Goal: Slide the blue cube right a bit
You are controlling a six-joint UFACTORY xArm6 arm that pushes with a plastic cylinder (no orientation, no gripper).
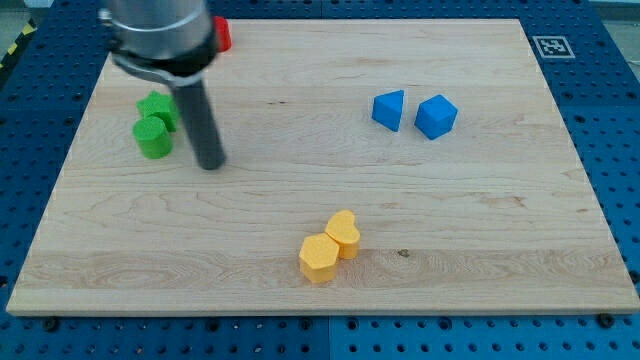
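Note:
The blue cube [436,116] sits on the wooden board [320,200] at the view's upper right. A blue wedge-shaped block [389,109] lies just to its left, a small gap apart. My tip [210,165] rests on the board at the view's left, far to the left of the blue cube. It stands just right of two green blocks.
A green cylinder [153,137] and a green block [158,108] sit close together at the left. A red block [222,34] shows at the top, partly hidden by the arm. Two yellow blocks [319,258] [343,233] touch near the bottom middle.

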